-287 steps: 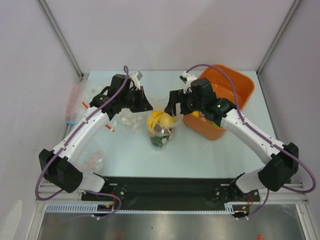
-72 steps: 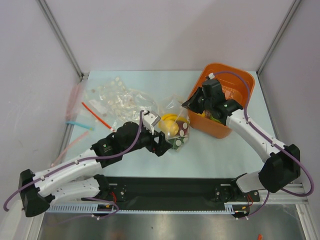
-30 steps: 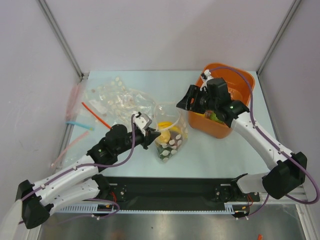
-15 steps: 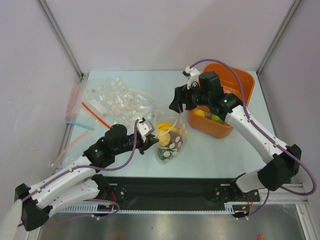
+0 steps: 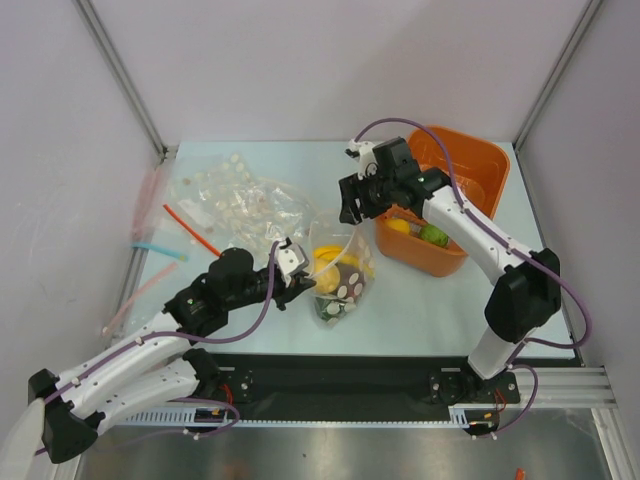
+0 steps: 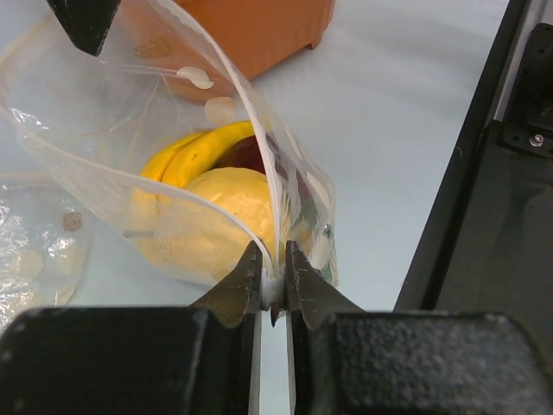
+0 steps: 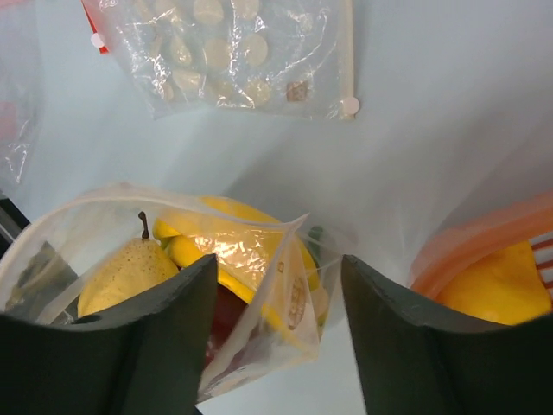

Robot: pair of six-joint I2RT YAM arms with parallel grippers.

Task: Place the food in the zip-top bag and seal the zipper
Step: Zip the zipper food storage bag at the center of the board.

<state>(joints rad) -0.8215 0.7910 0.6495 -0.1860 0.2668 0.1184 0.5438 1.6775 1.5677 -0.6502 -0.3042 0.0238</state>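
zip-top bag (image 6: 95, 147) holding banana (image 6: 199, 143), perhaps pear (image 6: 216, 212)

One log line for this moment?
left gripper: shut on clear dotted plastic bag | right gripper: open above it | yellow toy fruit: inside

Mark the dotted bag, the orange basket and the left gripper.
zip-top bag (image 5: 345, 287): top view, dotted lower wall.
orange basket (image 5: 432, 260): top view, near outer wall.
left gripper (image 6: 272, 264): left wrist view, between fingertips pinching the bag's edge.
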